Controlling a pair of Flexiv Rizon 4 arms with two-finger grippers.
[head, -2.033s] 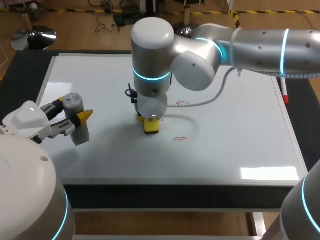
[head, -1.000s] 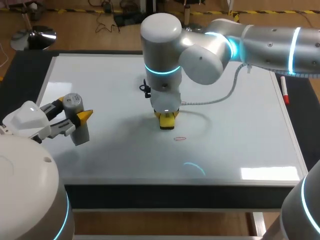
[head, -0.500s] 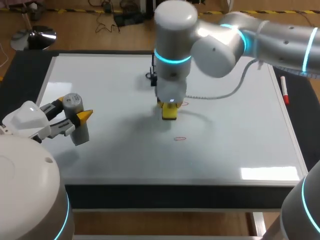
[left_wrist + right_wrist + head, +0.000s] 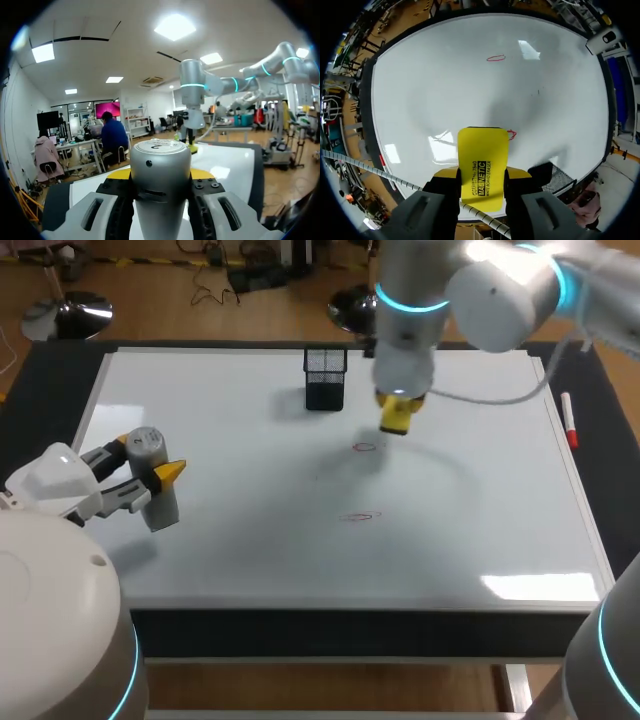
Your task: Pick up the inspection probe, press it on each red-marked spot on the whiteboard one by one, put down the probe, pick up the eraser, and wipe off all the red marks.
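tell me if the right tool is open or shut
Shut: the right tool clamps the yellow eraser from both sides, holding it above the whiteboard.

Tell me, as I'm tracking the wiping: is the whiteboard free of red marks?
No: the whiteboard bears one red mark near the yellow eraser and a second red mark nearer its front edge.

Lighting: bright, even, fell from overhead. Glare: white patch lay on whiteboard near its front right edge; another showed just beside eraser. Shadows: soft, grey, spread across board centre.
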